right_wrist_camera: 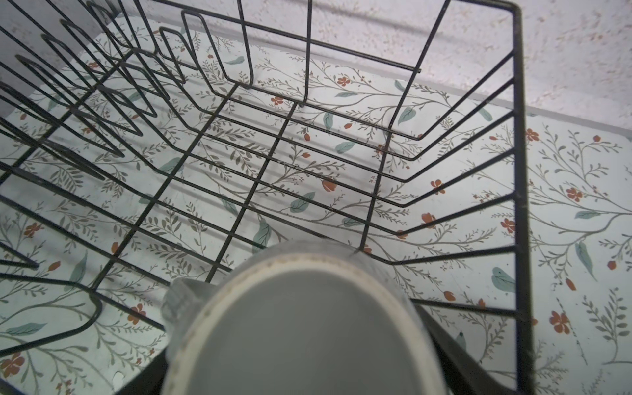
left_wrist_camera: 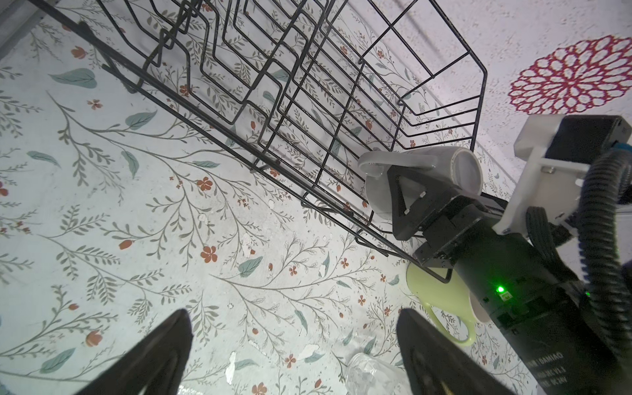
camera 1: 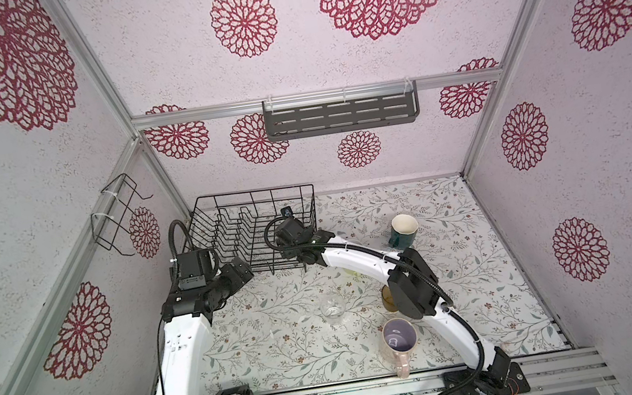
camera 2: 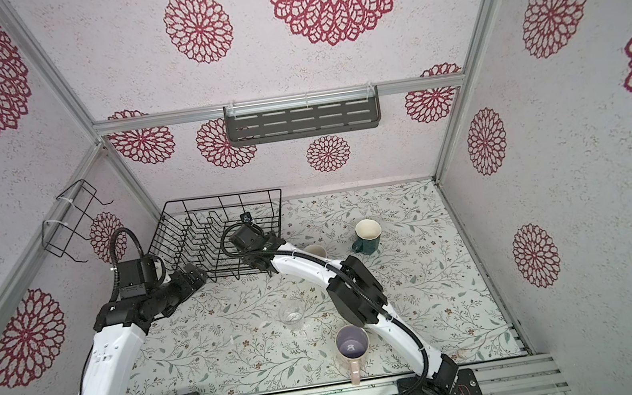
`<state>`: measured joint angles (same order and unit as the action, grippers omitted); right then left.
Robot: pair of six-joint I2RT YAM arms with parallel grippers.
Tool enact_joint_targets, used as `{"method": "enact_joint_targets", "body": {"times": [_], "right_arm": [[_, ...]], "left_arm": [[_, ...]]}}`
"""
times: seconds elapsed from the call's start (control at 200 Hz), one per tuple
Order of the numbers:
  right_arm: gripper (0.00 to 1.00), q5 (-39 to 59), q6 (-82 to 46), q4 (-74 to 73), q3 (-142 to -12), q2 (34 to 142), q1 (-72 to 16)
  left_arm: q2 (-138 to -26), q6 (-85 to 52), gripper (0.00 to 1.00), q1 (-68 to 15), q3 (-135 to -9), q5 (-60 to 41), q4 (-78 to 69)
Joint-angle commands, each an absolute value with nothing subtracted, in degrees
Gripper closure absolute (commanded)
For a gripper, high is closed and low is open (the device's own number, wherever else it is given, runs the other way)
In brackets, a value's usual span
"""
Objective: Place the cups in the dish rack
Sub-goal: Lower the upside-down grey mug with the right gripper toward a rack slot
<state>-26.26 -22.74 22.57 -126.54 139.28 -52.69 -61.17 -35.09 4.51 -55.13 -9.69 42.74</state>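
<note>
The grey ceramic mug (left_wrist_camera: 441, 166) is gripped across its body by the right end effector (left_wrist_camera: 408, 191) over the near right corner of the large black wire dish rack (camera 1: 251, 224) — long axis tilted, base toward the wrist, mouth toward the rack floor below. The left end effector (left_wrist_camera: 294, 352) is noted open and empty beside the rack's near edge.

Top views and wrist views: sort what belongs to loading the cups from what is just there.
Belongs to the job: dish rack, grey mug, dark teal mug, pink mug, clear glass, amber tumbler, yellow-green mug.

Just there: slotted shelf on the back wall, bent wire holder on the left wall.
</note>
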Motion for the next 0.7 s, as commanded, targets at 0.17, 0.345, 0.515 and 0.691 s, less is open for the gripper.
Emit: {"method": "enact_joint_targets", "body": {"times": [0.17,0.345,0.515,0.691], "right_arm": [[0.42,-26.0,-23.6,22.5,-129.1,138.7,-52.4],[0.4,-25.6,-22.9,23.2,-128.9,138.5,-52.3],[0.39,-25.6,-22.0,24.2,-128.4,137.7,-52.2],[0.38,-24.2,-20.8,25.6,-127.3,136.9,-52.1]], "left_arm": [[-61.7,-35.3,0.03,5.1,-54.4,-10.4,41.6],[-61.9,-35.2,0.03,5.1,-54.1,-10.7,41.4],[-62.3,-35.3,0.03,5.1,-53.8,-10.8,41.1],[-62.7,-35.4,0.03,5.1,-53.4,-11.0,40.6]]}}
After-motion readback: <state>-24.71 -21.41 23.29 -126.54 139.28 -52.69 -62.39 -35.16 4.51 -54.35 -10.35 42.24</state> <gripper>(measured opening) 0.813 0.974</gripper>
